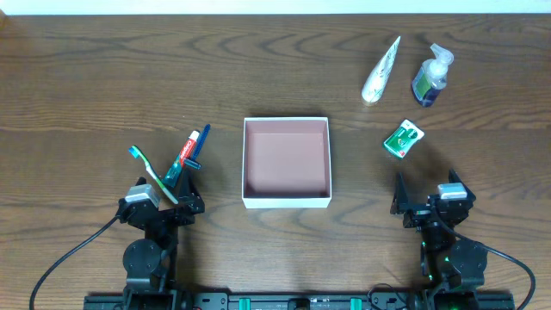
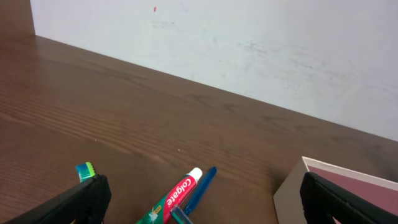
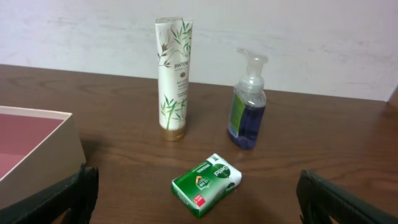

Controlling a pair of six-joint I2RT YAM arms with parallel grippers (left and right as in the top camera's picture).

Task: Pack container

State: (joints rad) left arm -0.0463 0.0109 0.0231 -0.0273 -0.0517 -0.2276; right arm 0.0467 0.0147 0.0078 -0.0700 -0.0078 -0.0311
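Note:
The container (image 1: 287,162), a shallow square white box with a pinkish-brown inside, sits empty at the table's middle. My left gripper (image 1: 168,189) stands open to its left. A red-and-green toothpaste tube (image 2: 174,199), a blue razor handle (image 2: 202,183) and a toothbrush (image 1: 151,172) lie just ahead of its fingers. My right gripper (image 1: 426,185) is open on the box's right, with nothing held. A green soap pack (image 3: 206,183) lies on the wood just in front of it. The box wall shows at the edge of both wrist views (image 2: 292,196) (image 3: 43,146).
A white bamboo-print tube (image 1: 381,71) and a pump bottle of blue liquid (image 1: 430,77) are at the back right; in the right wrist view the tube (image 3: 172,74) and the bottle (image 3: 247,106) are beyond the soap. A pale wall runs behind the table.

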